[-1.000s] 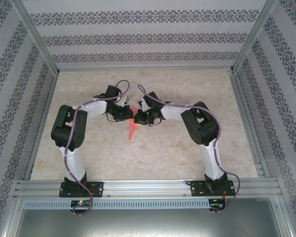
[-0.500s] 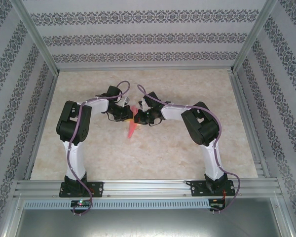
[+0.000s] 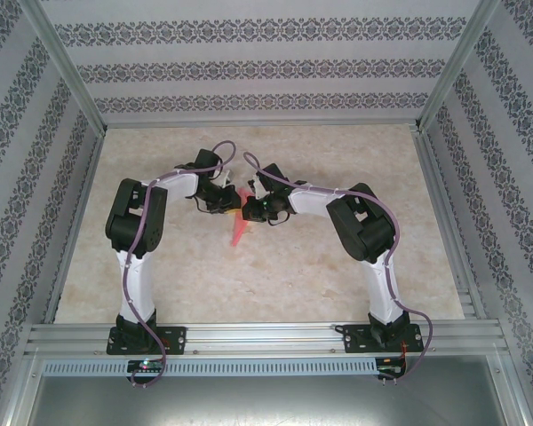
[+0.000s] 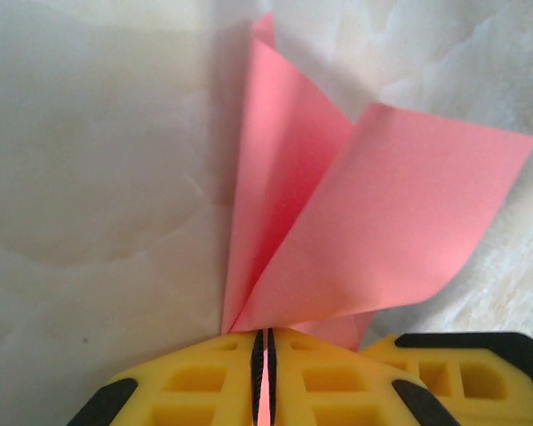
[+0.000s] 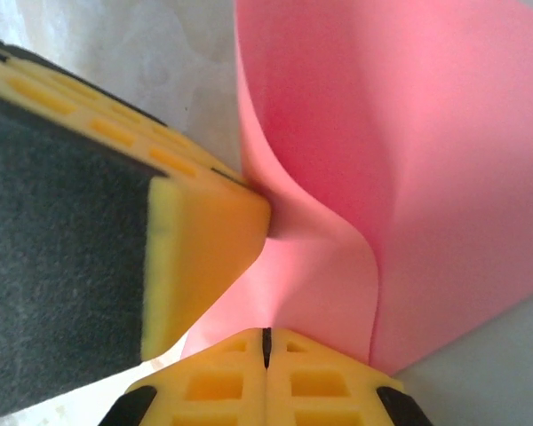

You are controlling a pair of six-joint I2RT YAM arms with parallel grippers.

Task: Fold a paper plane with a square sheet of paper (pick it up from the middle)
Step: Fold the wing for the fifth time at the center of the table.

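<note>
You have the left gripper (image 4: 264, 377) with jaws slightly open around the folded paper (image 4: 338, 222). The right gripper (image 5: 266, 351), just beside it, pinches the same paper tight. The paper's tip points toward the near edge, around the middle of the table (image 3: 293, 284).

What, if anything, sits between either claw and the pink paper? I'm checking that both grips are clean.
Nothing visible does. The left claw is slightly open around the folded pink paper, and the right claw pinches it.
</note>
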